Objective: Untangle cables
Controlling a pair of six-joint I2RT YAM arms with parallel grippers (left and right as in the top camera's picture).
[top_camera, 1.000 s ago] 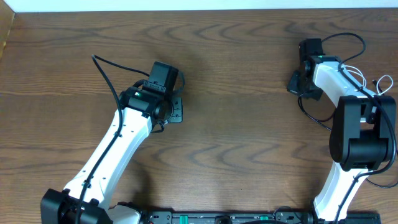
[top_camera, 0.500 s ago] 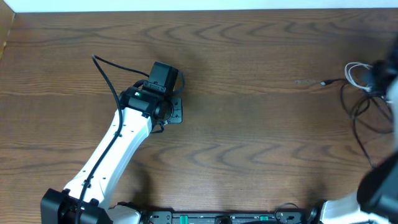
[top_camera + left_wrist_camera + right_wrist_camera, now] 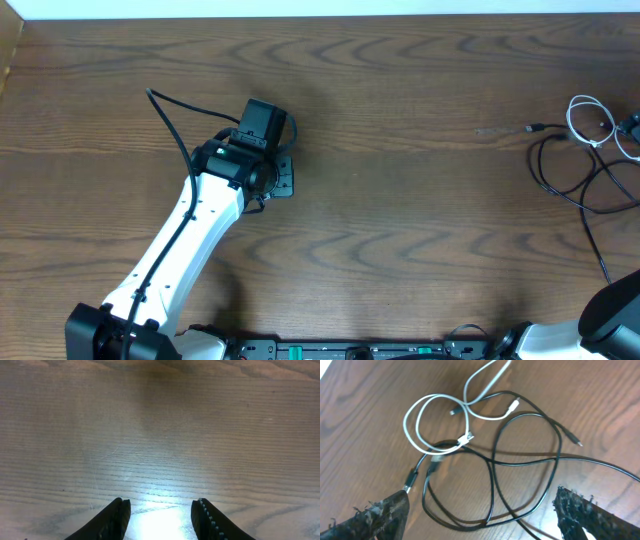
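The cables lie in a loose heap at the table's far right. The white cable (image 3: 571, 118) (image 3: 405, 422) forms loops, and the black cable (image 3: 543, 165) (image 3: 490, 485) curls in larger loops that cross under it and over each other. One black plug (image 3: 531, 128) points left. My right gripper (image 3: 482, 492) hovers open above the black loops, holding nothing; the overhead view shows only a bit of that arm at the right edge. My left gripper (image 3: 161, 502) is open over bare wood, far from the cables.
The left arm (image 3: 200, 220) reaches diagonally from the front left toward the table's middle, with its own thin black wire (image 3: 165, 115) trailing to the upper left. The table's back edge (image 3: 320, 14) meets a white strip.
My right gripper went from shut to open, and the arm swung away off the right edge. The cables now lie spread on the table. The left arm stayed still.
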